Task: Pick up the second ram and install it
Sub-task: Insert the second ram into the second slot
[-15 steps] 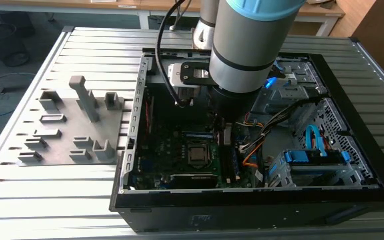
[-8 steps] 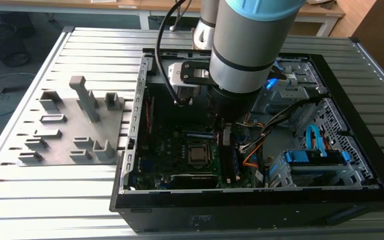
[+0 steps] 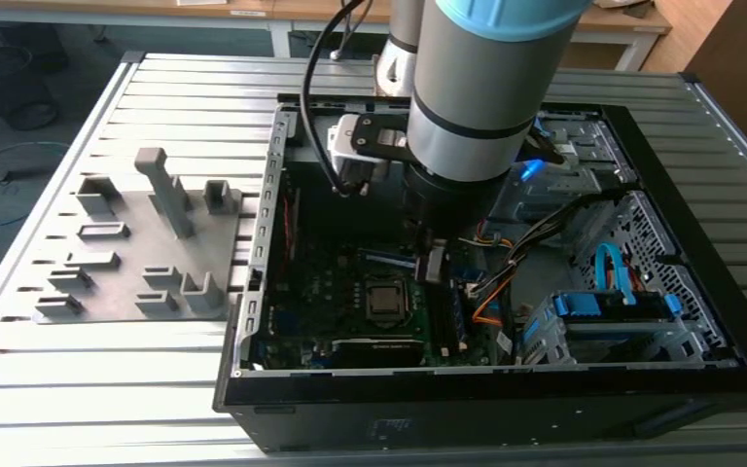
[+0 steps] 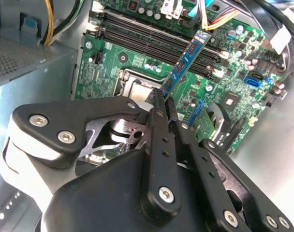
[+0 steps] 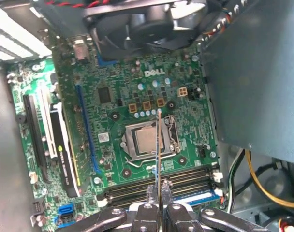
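The second ram, a thin blue stick with small chips, is pinched at one end between my black fingers and juts out over the green motherboard. The first wrist view shows it edge-on as a thin line crossing the processor socket. My gripper is shut on it. The dark memory slots lie just below the stick. In the exterior view my gripper hangs inside the open computer case, above the board.
A case fan sits near the socket. Bundled cables and a metal drive cage border the slots. Blue drive brackets fill the case's corner. A grey fixture plate lies on the slatted table at the exterior view's left.
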Robot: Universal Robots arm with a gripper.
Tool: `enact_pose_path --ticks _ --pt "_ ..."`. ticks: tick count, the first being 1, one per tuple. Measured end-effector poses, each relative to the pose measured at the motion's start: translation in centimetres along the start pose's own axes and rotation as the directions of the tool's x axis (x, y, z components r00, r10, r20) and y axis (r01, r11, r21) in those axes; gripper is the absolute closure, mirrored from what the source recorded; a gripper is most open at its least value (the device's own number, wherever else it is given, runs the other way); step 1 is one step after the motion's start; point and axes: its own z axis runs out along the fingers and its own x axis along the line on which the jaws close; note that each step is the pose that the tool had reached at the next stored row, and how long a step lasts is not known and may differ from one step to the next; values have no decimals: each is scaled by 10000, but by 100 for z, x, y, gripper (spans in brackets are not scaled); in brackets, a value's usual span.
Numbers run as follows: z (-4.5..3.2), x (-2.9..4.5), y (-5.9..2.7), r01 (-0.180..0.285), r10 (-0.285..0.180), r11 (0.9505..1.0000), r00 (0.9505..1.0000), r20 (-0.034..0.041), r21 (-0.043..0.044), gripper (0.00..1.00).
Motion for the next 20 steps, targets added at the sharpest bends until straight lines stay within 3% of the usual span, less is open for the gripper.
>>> enact_pose_path --ticks 8,20 --pt "2 0 0 -607 607 9981 9982 2 57 86" --pt "3 0 0 -1340 1340 9909 9910 9 125 86"
